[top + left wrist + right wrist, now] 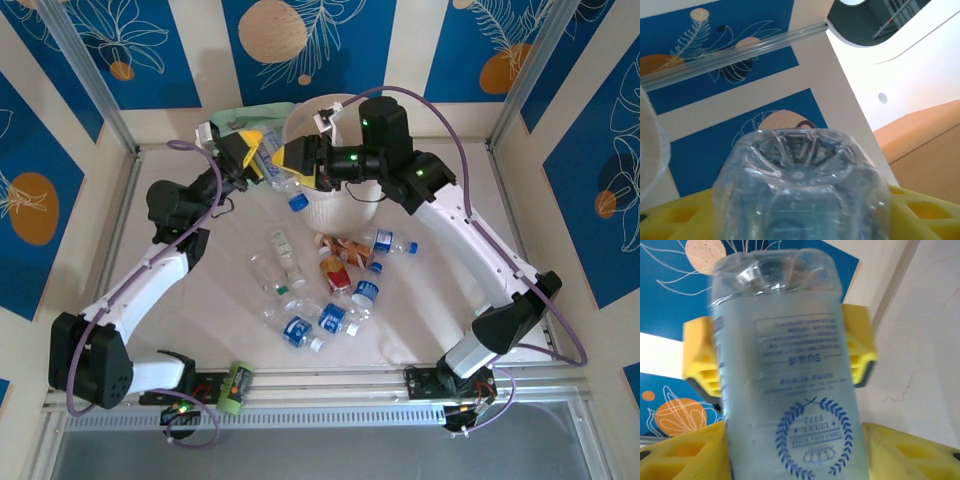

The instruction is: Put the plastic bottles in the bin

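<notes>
I have one clear plastic bottle [278, 172] caught between both of my grippers, in the air just beside the left rim of the bin [325, 210]. From above, my left gripper [262, 152] reaches it from the left and my right gripper [290, 165] from the right, and the two nearly meet. A blue cap [297, 202] shows just below them; I cannot tell for sure that it is this bottle's.

In my right wrist view the bottle [785, 390] runs base-up, its blue wreath print upside down. My own yellow fingers [910, 455] press on it low on either side, and my left gripper [780, 355] hugs it higher up with a yellow finger on each flank. In my left wrist view the ribbed base of the bottle [800, 185] sits between my yellow fingers [925, 210], which close in on both sides.

The other plastic bottles [325, 285] lie in a loose heap on the white table [180, 330], the nearest right by the foot of the bin: several clear with blue labels, one with a red label [337, 272]. A pale-green pouch [238, 118] lies behind my left gripper.
</notes>
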